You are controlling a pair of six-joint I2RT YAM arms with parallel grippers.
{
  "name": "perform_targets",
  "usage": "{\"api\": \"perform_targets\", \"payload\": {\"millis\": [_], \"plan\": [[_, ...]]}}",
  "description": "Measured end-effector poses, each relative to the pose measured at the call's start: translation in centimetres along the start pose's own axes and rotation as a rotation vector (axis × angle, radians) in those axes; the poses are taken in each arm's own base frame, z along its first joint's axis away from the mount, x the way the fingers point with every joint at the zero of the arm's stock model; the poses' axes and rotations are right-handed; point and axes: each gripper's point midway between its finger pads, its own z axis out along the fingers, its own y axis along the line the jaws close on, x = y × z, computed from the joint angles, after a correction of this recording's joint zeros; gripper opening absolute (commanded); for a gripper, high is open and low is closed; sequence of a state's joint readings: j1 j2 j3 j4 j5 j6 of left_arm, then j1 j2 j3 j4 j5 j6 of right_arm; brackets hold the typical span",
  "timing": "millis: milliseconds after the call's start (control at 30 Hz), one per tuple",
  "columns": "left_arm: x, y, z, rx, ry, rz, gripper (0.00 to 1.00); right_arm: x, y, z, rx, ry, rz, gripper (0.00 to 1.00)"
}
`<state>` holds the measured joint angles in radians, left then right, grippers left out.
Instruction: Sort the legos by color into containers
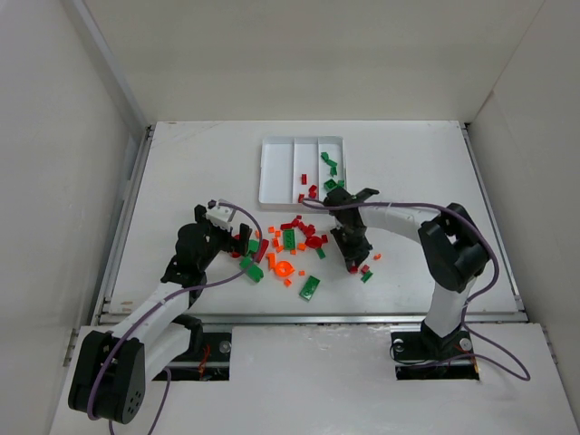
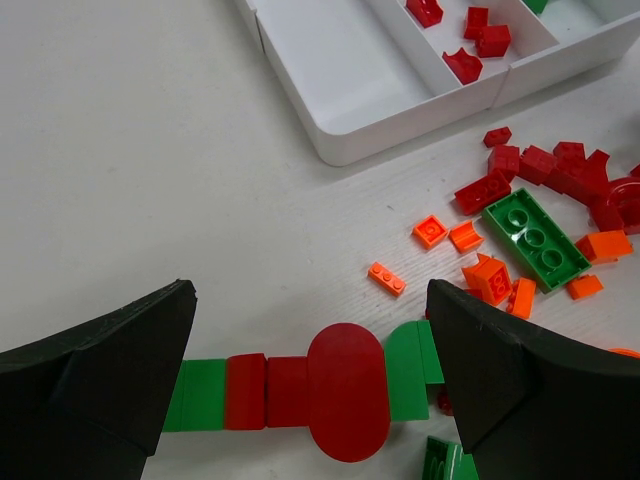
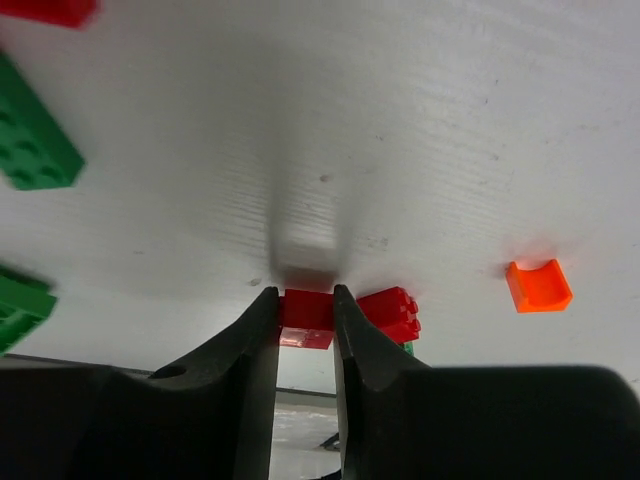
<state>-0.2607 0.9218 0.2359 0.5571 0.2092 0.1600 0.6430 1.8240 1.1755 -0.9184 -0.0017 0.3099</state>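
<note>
right end effector (image 3: 305, 297) clamped on red brick (image 3: 306, 312), low on tabletop (image 3: 400, 150), likely bound for tray (image 1: 276, 172) | left end effector (image 2: 310, 300) spread open

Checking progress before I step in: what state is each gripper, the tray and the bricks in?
Left gripper: open, holding nothing.
Right gripper: shut on a small red brick.
Tray: left compartment bare, middle holds red, right holds green.
Loose legos: many unsorted on the table.

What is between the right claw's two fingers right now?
A small red brick sits between them, with the right claw closed against both of its sides. The right wrist view shows this.
</note>
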Motion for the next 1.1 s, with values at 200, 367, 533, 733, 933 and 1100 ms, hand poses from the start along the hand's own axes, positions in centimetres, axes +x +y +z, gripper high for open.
{"api": "perform_targets", "payload": {"millis": [200,367,533,733,933,1100], "plan": [[0.0,0.0,0.0,0.000,0.000,0.001,1.00,-6.3,2.2,-4.7,-0.070,-0.189,-0.023,0.00],[0.0,0.0,0.0,0.002,-0.001,0.001,1.00,-15.6,4.9,-11.9,-0.137,-0.489,-0.037,0.00],[0.0,-0.1,0.0,0.005,-0.001,0.001,1.00,-25.0,6.7,-14.1,-0.153,-0.694,-0.026,0.09],[-0.1,-0.2,0.0,0.014,-0.006,0.010,1.00,-30.6,4.9,-8.0,-0.109,-0.668,0.017,0.46],[-0.3,-0.3,-0.1,0.018,-0.012,0.016,1.00,-30.7,2.4,-6.1,-0.085,-0.619,0.046,0.76],[-0.3,-0.3,-0.1,0.018,-0.012,0.017,1.00,-30.0,2.7,-8.8,-0.104,-0.655,0.018,0.81]]}}
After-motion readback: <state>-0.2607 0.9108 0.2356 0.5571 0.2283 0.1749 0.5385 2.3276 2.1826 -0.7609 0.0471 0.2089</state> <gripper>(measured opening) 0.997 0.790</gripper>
